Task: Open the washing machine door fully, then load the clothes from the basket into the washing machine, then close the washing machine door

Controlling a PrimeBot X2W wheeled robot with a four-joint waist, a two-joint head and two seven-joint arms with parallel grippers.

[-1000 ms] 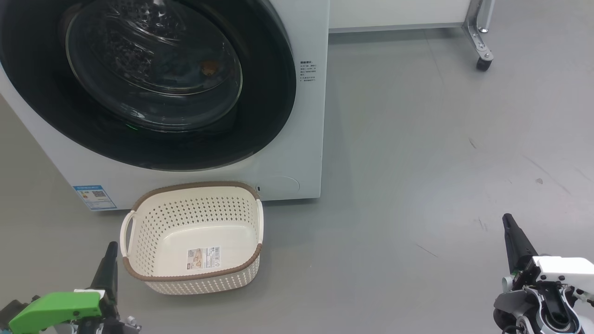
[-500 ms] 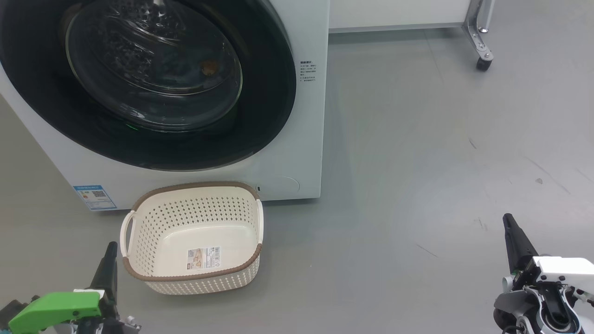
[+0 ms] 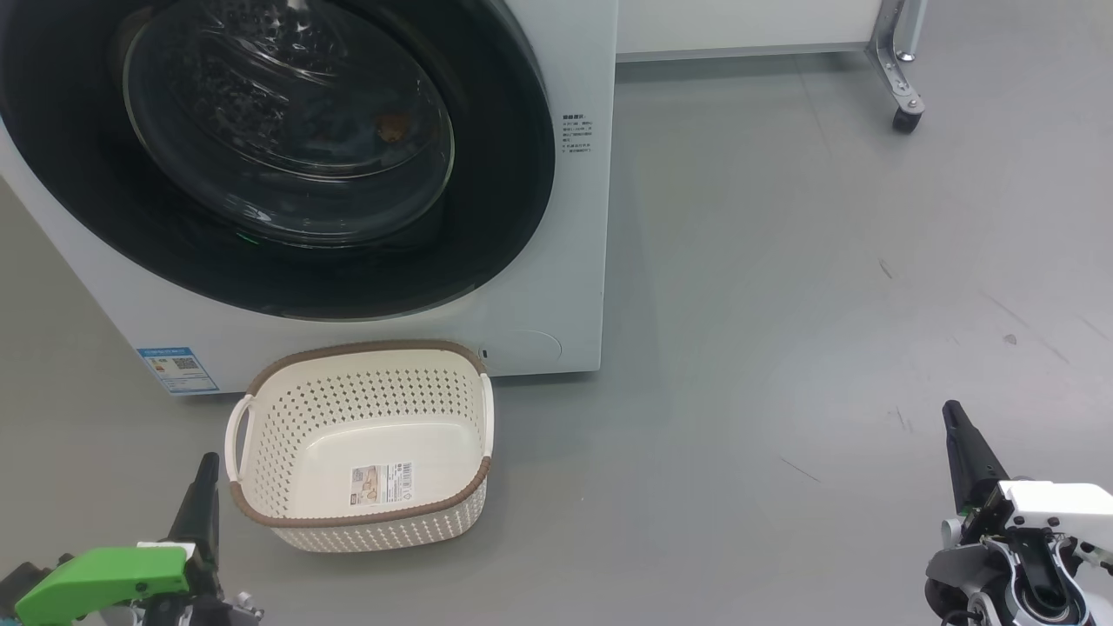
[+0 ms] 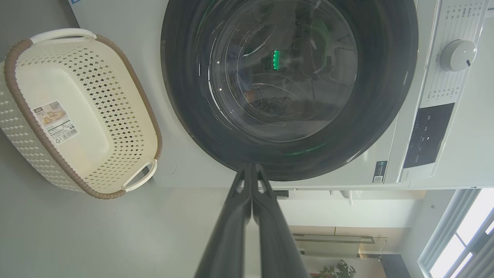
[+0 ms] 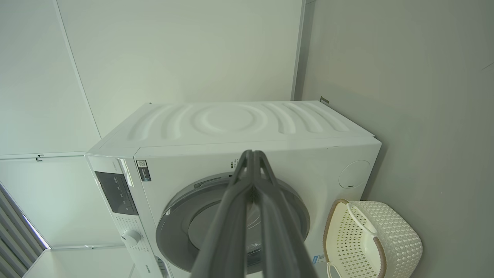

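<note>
The washing machine (image 3: 576, 261) stands at the upper left, and the washing machine door (image 3: 509, 174) lies flush against its front. Behind the glass a small orange-brown patch (image 3: 391, 129) shows in the drum; I cannot tell whether it is the clothes. The basket (image 3: 365, 520) sits on the floor against the machine's lower front, with only a barcode sticker on its base. My left gripper (image 3: 207, 462) is shut just left of the basket, holding nothing. My right gripper (image 3: 952, 410) is shut far to the right over bare floor. Both wrist views show their fingers (image 4: 247, 200) (image 5: 247, 200) pressed together.
Grey floor (image 3: 783, 304) stretches to the right of the machine. A metal leg on a caster (image 3: 903, 83) and a white panel (image 3: 739, 26) stand at the back right. The machine's control knob (image 4: 457, 55) shows in the left wrist view.
</note>
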